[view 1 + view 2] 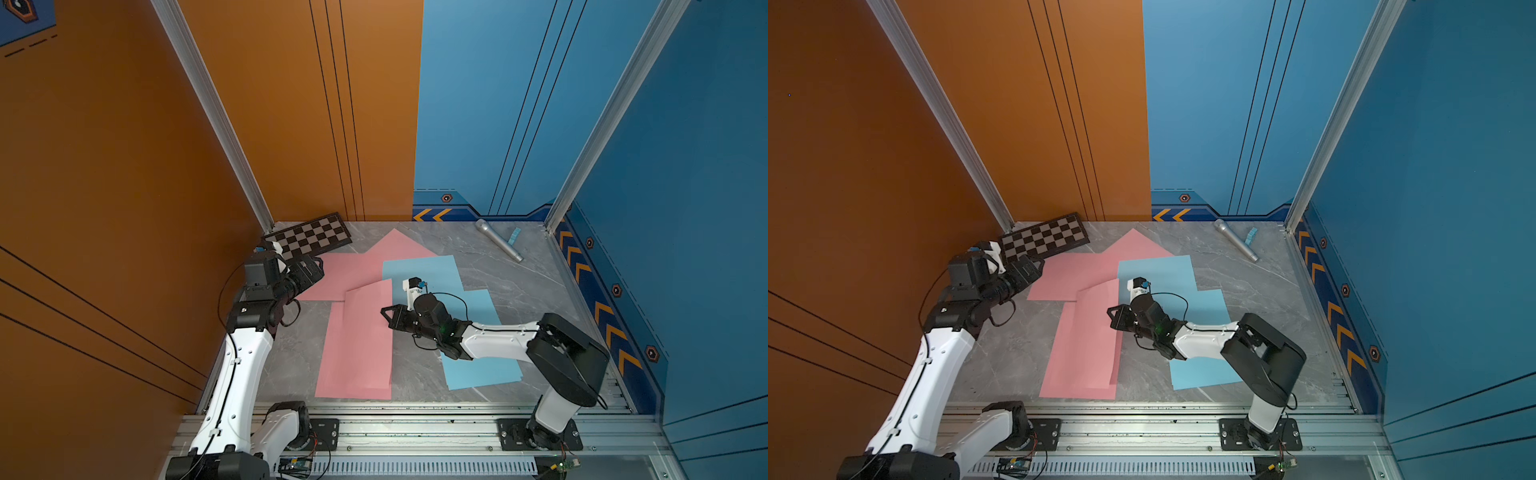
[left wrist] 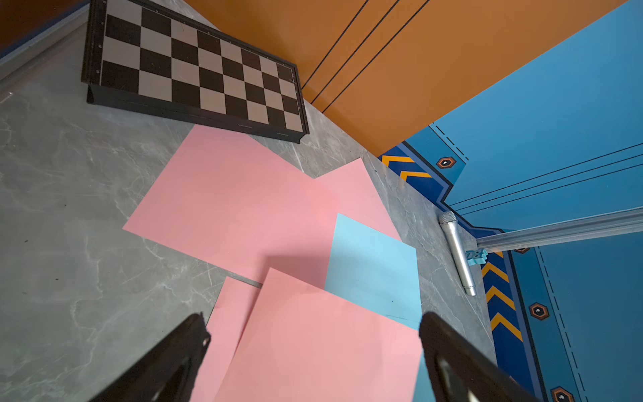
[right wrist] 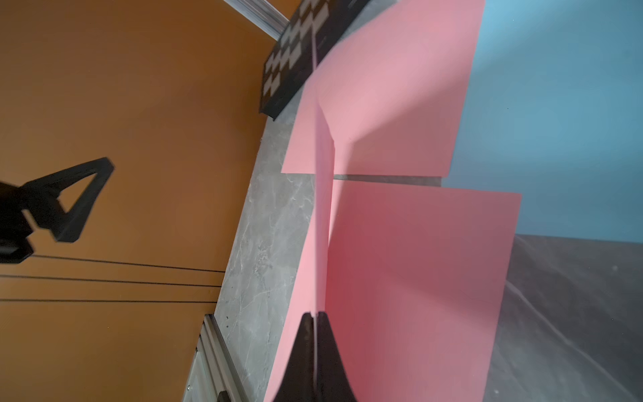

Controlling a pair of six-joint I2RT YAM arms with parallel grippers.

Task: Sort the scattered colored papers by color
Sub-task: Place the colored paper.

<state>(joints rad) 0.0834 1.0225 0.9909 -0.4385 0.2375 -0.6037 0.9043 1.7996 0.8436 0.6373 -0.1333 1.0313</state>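
Right gripper (image 1: 384, 312) pinched shut on the long edge of the top pink sheet (image 1: 368, 332), mid-desk, that edge lifted off the desk (image 1: 291, 345). Lower pink sheet (image 1: 328, 365) under it, reaching the desk's front edge. Two more pink sheets (image 1: 336, 274) toward the far-left corner. Far blue sheet (image 1: 419, 270) at centre; near blue sheet (image 1: 482, 370) toward the front-right corner.

Left gripper (image 1: 313, 270) hovers near the far-left corner, fingers wide apart, empty.

Risks, as I judge them:
- thin paper held by one edge: it may slide out or crease if pulled fast
- the lifted sheet overlaps its neighbours, so a sideways pull could drag them
- right arm hangs low over the near blue sheet; a sweep may shift it

Views:
- right wrist view alone shows the right gripper (image 3: 315, 318) closed tight on the paper, the sheet seen nearly edge-on
- left wrist view shows the left gripper (image 2: 313, 327) with nothing in it, and the checkered board (image 2: 195, 69) close up
- only the top views show the arm above the near blue sheet
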